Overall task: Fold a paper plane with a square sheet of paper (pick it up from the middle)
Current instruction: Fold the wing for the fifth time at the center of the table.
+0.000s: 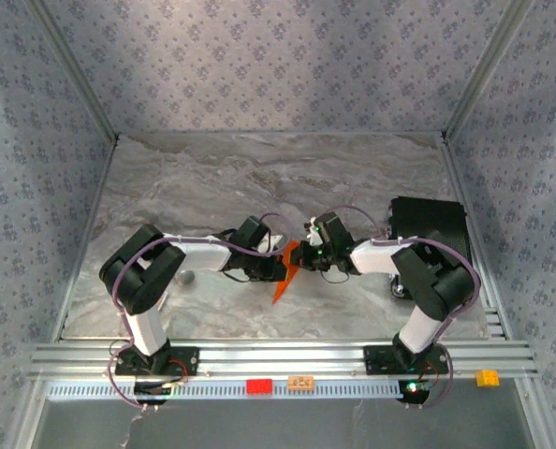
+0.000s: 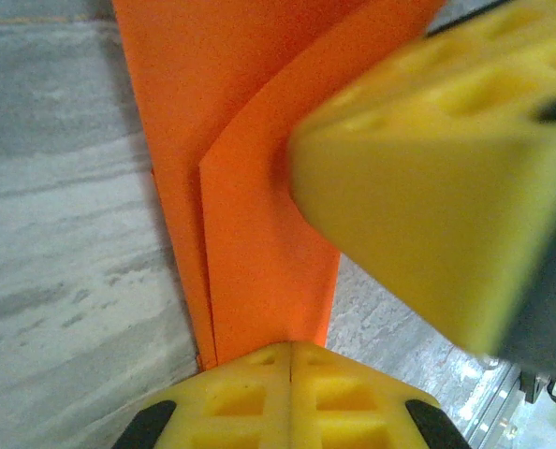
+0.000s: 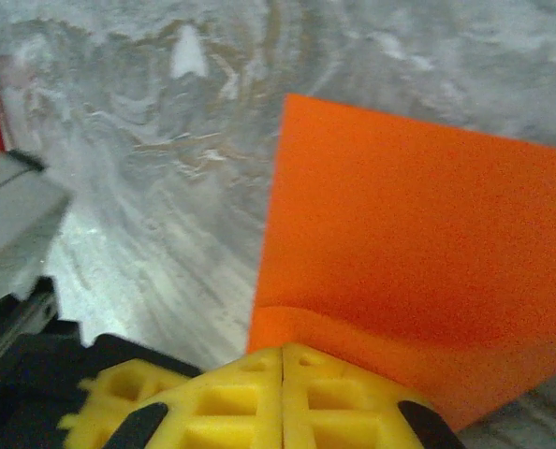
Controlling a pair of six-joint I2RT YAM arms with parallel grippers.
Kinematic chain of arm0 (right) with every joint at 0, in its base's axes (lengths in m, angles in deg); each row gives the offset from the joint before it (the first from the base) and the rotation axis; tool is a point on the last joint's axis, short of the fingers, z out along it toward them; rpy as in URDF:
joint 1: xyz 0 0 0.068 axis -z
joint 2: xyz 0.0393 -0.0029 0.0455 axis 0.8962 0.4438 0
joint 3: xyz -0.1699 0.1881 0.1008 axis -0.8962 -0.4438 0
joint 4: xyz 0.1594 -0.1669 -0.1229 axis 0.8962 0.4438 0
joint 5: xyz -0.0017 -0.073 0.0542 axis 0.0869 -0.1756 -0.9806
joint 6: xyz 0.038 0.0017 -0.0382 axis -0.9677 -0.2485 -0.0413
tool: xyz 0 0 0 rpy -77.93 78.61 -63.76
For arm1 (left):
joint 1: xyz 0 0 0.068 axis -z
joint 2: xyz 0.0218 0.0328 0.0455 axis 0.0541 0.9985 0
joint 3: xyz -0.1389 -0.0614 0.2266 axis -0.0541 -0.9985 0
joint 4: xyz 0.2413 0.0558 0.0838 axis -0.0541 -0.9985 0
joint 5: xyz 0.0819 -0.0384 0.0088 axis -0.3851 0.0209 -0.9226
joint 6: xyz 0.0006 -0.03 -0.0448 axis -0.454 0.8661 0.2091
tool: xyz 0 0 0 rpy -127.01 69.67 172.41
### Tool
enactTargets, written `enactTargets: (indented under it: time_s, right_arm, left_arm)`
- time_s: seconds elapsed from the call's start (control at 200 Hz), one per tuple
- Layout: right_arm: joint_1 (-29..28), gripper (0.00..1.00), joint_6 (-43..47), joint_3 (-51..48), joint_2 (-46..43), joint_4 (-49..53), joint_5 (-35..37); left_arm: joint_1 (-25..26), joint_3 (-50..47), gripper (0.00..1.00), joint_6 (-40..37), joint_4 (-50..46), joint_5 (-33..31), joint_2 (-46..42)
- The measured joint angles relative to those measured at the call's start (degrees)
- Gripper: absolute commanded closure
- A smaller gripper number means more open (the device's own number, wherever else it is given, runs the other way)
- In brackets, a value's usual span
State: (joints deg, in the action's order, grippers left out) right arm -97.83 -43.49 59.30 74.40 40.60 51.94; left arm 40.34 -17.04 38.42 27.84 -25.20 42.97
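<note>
The square sheet of paper is folded into a slim, pointed orange shape, the paper plane (image 1: 283,278), held up over the middle of the table with its tip toward the near edge. My left gripper (image 1: 274,265) is shut on its left side. Up close, the yellow jaws of the left gripper (image 2: 289,348) meet on the layered orange paper plane (image 2: 250,187), whose overlapping flaps show. My right gripper (image 1: 302,256) pinches it from the right. Its closed yellow jaws (image 3: 283,354) clamp the edge of the paper plane (image 3: 418,234). The right gripper's fingers (image 2: 428,168) loom beside the left ones.
A black box (image 1: 428,224) stands at the right of the marble table (image 1: 259,178). A small grey object (image 1: 186,277) lies by the left arm. On the front rail sit a red block (image 1: 258,385), an orange piece (image 1: 300,382) and a yellow block (image 1: 487,378).
</note>
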Motion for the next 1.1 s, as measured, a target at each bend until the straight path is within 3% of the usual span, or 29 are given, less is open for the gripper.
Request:
enactTargets:
  time_s: [1.099]
  right_arm:
    - [12.87, 0.91, -1.11, 2.47, 2.73, 1.75, -2.16]
  left_arm:
    - [0.02, 0.52, 1.00, -0.63, 0.37, -0.70, 0.44]
